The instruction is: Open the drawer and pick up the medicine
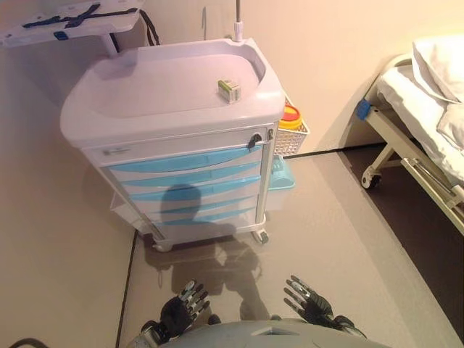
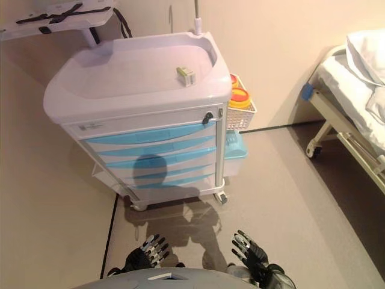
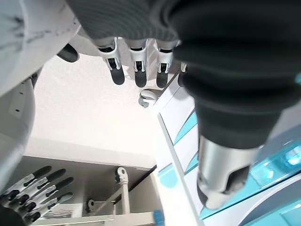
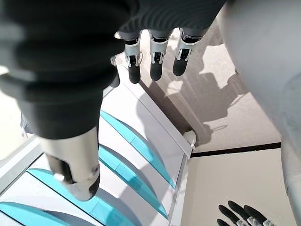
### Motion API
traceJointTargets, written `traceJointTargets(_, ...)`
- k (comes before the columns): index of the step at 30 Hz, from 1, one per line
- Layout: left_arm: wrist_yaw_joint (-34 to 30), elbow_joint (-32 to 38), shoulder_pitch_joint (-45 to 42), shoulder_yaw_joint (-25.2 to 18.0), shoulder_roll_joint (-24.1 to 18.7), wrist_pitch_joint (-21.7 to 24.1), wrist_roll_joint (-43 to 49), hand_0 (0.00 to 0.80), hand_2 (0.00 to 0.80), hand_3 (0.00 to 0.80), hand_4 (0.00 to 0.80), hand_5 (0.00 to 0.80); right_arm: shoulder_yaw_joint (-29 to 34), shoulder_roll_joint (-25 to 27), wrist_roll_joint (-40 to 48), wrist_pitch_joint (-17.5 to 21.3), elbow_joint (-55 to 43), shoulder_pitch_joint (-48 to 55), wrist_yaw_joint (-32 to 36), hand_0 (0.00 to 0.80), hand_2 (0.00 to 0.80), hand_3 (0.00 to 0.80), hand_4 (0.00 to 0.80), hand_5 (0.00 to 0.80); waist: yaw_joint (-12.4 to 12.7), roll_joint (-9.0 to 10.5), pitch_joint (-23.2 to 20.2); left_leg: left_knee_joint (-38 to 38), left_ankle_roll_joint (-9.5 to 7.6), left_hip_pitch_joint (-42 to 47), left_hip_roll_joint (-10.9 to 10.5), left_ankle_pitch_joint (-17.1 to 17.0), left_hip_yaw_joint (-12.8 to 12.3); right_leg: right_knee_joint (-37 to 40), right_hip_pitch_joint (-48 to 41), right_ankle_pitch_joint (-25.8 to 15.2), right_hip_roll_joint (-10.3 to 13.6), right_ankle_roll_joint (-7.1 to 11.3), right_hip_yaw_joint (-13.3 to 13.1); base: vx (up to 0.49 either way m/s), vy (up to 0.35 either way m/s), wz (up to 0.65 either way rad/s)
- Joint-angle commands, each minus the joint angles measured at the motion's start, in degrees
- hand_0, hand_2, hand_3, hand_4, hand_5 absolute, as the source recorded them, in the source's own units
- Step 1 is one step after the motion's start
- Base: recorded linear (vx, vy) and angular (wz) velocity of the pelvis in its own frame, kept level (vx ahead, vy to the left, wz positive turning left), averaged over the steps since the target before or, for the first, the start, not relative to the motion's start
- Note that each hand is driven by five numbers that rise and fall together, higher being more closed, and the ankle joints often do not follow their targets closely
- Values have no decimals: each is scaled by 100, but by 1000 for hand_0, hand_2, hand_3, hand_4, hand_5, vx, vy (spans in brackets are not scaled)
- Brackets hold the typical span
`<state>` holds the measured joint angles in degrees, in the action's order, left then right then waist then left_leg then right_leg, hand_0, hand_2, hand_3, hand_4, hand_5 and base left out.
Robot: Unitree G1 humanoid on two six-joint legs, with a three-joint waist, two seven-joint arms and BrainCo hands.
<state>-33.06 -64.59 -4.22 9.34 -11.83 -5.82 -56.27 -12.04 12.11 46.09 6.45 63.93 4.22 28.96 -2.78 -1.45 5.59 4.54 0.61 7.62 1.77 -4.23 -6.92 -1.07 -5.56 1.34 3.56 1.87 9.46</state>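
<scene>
A white cart (image 1: 170, 109) with blue-fronted drawers (image 1: 185, 177) is standing ahead of the robot, all drawers sitting closed. A small medicine box (image 1: 229, 90) is lying on the cart's top tray, toward its right near part, apart from both hands. A keyhole (image 1: 254, 139) is showing at the right end of the top drawer front.

A white wire basket (image 1: 293, 138) is hanging on the cart's right side, holding a yellow container with a red lid (image 1: 289, 116), and a light blue bin (image 1: 280, 177) is sitting just below it. A pole (image 1: 237, 18) is rising from the cart's far edge. To the far left a white tray with dark straps (image 1: 69, 20) is showing. At the right a bed (image 1: 428, 109) with white bedding is standing on castors.

The floor (image 1: 341, 232) is pale beige, with a darker strip under the bed, and the wall behind is cream.

The left robot hand (image 1: 183, 308) and right robot hand (image 1: 310, 302) are hanging low at the near edge, well apart from the cart, fingers straight and relaxed, holding nothing.

The wrist views are showing the drawer fronts from below and a castor (image 3: 146, 98), but not the medicine box, which only the eye views are showing.
</scene>
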Motion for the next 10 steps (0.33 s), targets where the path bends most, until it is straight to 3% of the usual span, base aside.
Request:
traceJointTargets(1, -124, -333, 314, 106, 195, 155, 96, 0, 0, 0, 0, 0, -159, -92, 42, 187, 133, -223, 181, 0, 0, 0, 0, 0, 25, -4, 129, -186, 131, -212, 38, 470, 234, -588, -130, 716, -136, -46, 329, -11, 7, 11)
traceJointTargets(10, -203, -406, 303, 121, 228, 168, 212, 0, 0, 0, 0, 0, -132, -158, 79, 242, 258, -154, 234, 0, 0, 0, 0, 0, 4, -20, 100, -84, 98, -189, -21, 454, 267, -579, -108, 705, -112, -3, 312, -3, 3, 3)
